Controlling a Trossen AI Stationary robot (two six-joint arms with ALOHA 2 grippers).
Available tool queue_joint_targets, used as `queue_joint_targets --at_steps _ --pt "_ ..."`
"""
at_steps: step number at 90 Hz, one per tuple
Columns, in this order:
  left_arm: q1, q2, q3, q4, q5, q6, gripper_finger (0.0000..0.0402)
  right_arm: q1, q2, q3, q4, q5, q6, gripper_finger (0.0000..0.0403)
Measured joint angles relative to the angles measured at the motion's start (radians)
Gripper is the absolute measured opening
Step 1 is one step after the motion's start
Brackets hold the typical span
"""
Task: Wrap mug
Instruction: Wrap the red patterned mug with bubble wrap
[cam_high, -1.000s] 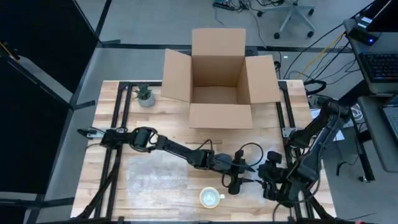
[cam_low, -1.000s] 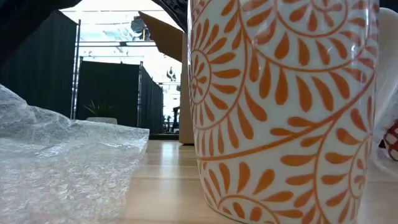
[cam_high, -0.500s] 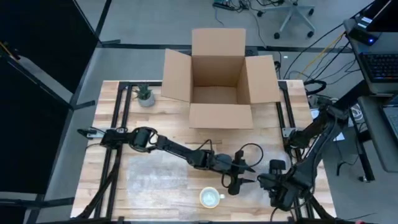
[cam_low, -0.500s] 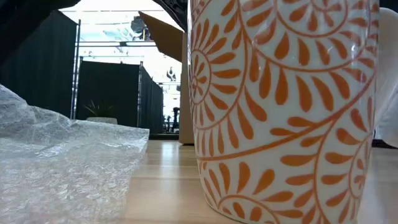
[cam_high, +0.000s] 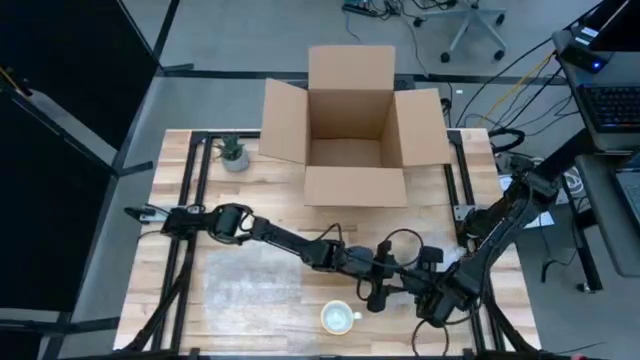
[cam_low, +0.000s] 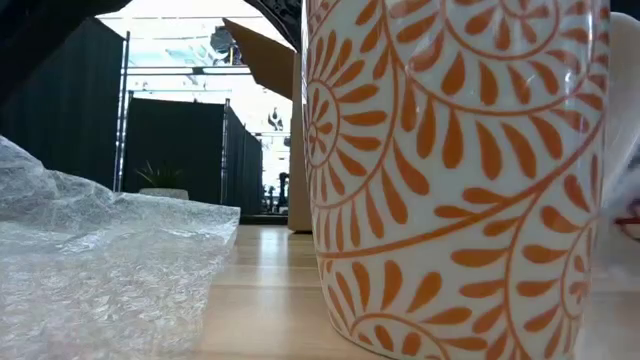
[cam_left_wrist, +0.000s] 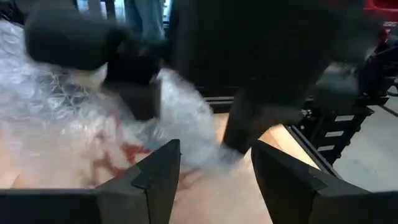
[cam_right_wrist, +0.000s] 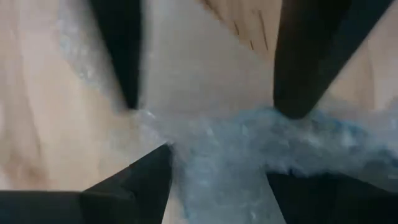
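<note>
Now right gripper (cam_high: 432, 298) parted over bubble wrap (cam_right_wrist: 249, 149) (fingers spread), left gripper (cam_high: 385, 287) parted too

The wooden worktop (cam_high: 180, 250) carries an open cardboard box (cam_high: 350, 130) at 12 o'clock, a small potted plant (cam_high: 233, 152) at 10, bubble wrap (cam_high: 250, 285) and a mug (cam_high: 339, 318) at 6.

Both arms (cam_high: 300, 243) reach low, jaws parted, nearly meeting.
</note>
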Motion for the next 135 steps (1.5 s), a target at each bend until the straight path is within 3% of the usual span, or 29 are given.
queue_joint_targets --at_steps 25,35,44,62,78,98,125,135 --pt "0.001 0.0 0.0 -0.023 0.0 0.0 0.0187 -0.045 -0.005 -0.074 0.052 0.039 -0.017 0.0224" --pt "0.003 0.001 0.0 -0.027 -0.001 0.001 0.0187 -0.046 -0.004 -0.074 0.044 0.06 -0.045 0.0206" --pt "0.004 0.001 0.0 -0.031 -0.001 0.0 0.0187 -0.051 -0.004 -0.074 0.024 0.072 -0.063 0.016" --pt "0.007 -0.057 0.001 -0.124 -0.03 0.001 0.0187 -0.052 -0.009 -0.074 0.005 0.077 -0.113 0.0021" --pt "0.012 -0.132 0.0 -0.283 -0.036 0.0 0.0187 -0.043 -0.052 -0.055 0.02 -0.061 -0.168 0.0022" --pt "-0.002 -0.191 0.003 -0.471 -0.078 0.004 0.0187 -0.006 -0.075 0.029 0.117 -0.2 -0.366 0.0018" --pt "0.005 -0.112 -0.001 -0.404 -0.093 0.005 0.0187 -0.008 -0.016 -0.016 0.123 -0.209 -0.379 0.0018" --pt "0.008 -0.103 0.0 -0.278 -0.093 0.012 0.0187 -0.011 -0.004 -0.014 0.138 -0.212 -0.404 0.0018"
